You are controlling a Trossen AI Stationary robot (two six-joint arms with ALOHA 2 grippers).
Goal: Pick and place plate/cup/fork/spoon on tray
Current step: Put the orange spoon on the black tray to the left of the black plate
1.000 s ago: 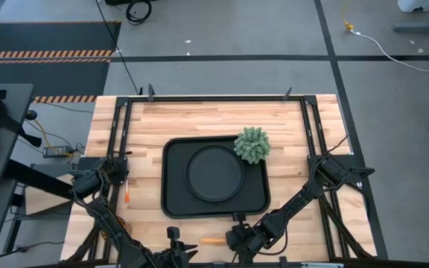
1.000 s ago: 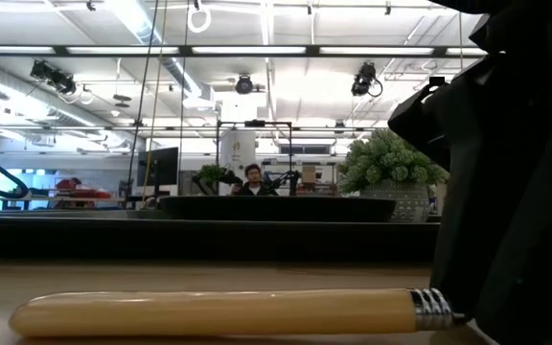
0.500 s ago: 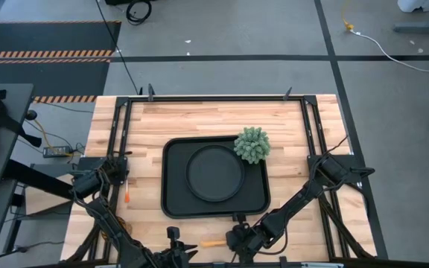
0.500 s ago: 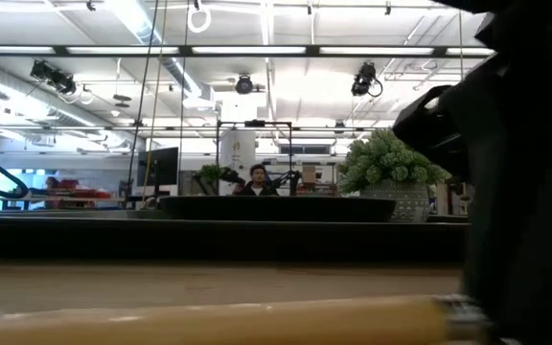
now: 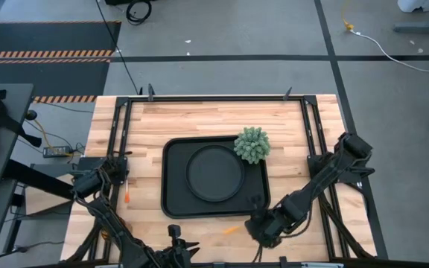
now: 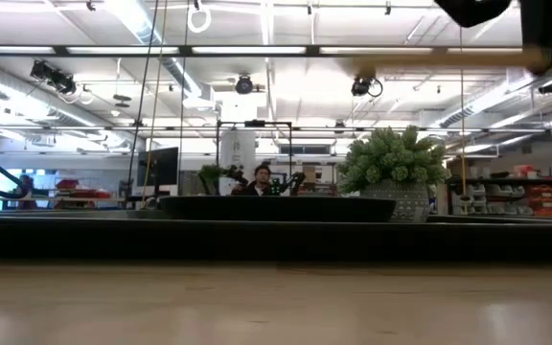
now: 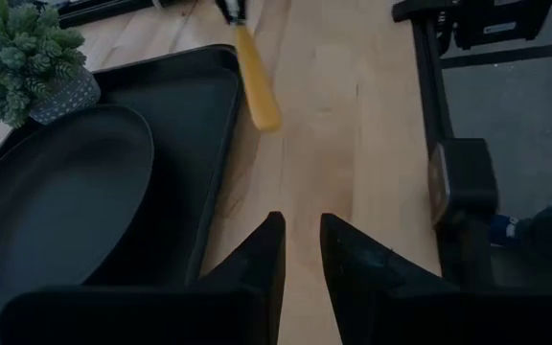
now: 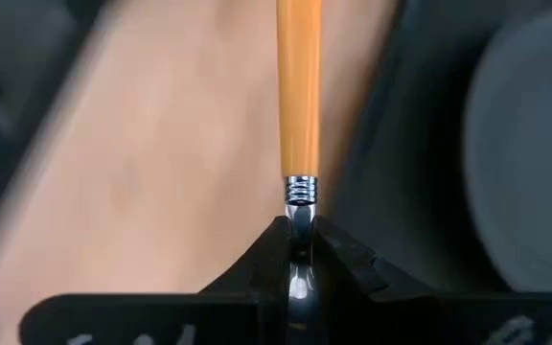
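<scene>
**Now gripping the spoon just off the tray's near edge**

Nearest, parks the left gripper (image 5: 177, 249) at the front edge of the table (image 5: 199, 119), fingers (image 7: 257, 259) a narrow slot apart and holding nothing.

Just beyond and to the right, clamps the right gripper (image 5: 263, 229) tight on the metal neck of the spoon (image 5: 231, 230). Hides the bowl between the fingers (image 8: 266, 254) and leaves the yellow-orange handle sticking straight out, toward the left arm's side. Carries it clear of the wood, high in the low view, close to the near rim of the tray (image 5: 171, 201) and not over it.

Farther on, keeps the plate (image 5: 214, 173) flat inside the tray, roughly in the middle. Leaves the fork (image 5: 127, 195) on bare wood left of the tray, near the left arm's base and well apart from the spoon.

Farthest, stands a small potted plant (image 5: 252, 144) at the tray's far right corner.
</scene>
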